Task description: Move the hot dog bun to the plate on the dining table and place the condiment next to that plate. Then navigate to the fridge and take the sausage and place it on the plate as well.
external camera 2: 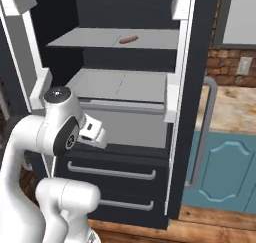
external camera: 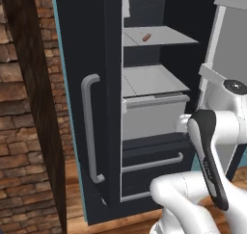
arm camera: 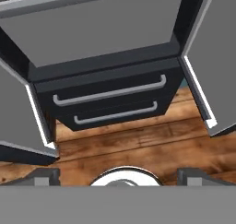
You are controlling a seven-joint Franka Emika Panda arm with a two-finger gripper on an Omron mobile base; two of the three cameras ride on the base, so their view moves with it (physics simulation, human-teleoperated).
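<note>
The fridge (external camera: pixel 111 84) stands open with both doors swung wide, and the sausage (external camera: pixel 145 36) lies alone on the upper pale grey shelf (external camera 2: pixel 100 38) — a slim reddish-brown rod near the shelf's middle. The arm is folded low in front of the fridge. In the hand view the fingers (arm camera: pixel 46 176) sit spread wide at the bottom corners, released and holding nothing, looking down at the two lower drawers (arm camera: pixel 108 98) and the wooden floor (arm camera: pixel 138 144).
</note>
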